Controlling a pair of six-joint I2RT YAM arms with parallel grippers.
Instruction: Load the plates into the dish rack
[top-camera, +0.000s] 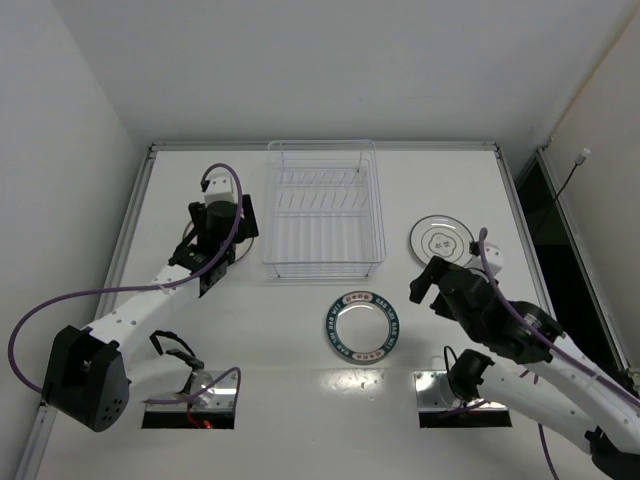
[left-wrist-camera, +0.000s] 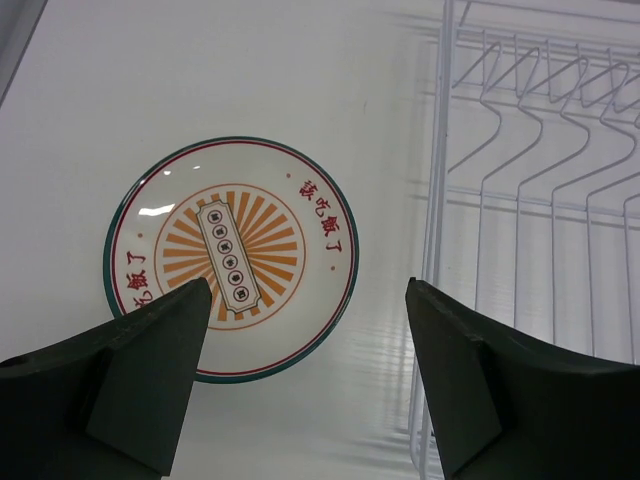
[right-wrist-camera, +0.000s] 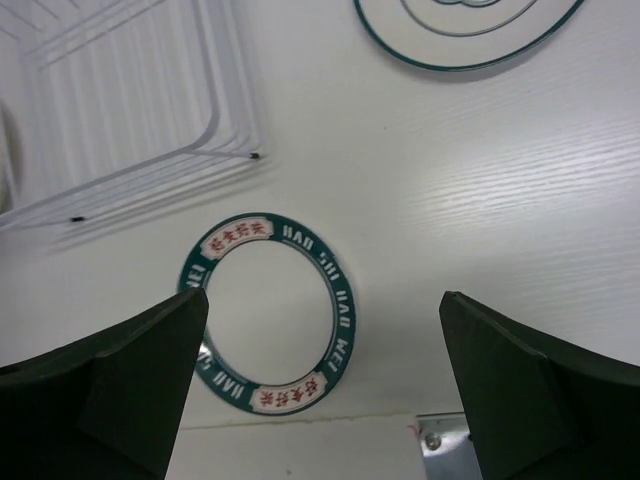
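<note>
L gripper (left-wrist-camera: 305, 290) hung spread over the orange plate (left-wrist-camera: 232, 258), dish rack (left-wrist-camera: 520, 200) at its 3 o'clock. R gripper (right-wrist-camera: 322, 300), also spread, hovered w/ teal-rim plate (right-wrist-camera: 268, 310) at its 8 o'clock.

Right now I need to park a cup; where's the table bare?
Bare: in front of the dish rack, left of the teal-rimmed plate; the gap between rack and grey-ringed plate. Crowded: the rack's left side, where the left gripper hangs over the orange plate.
</note>
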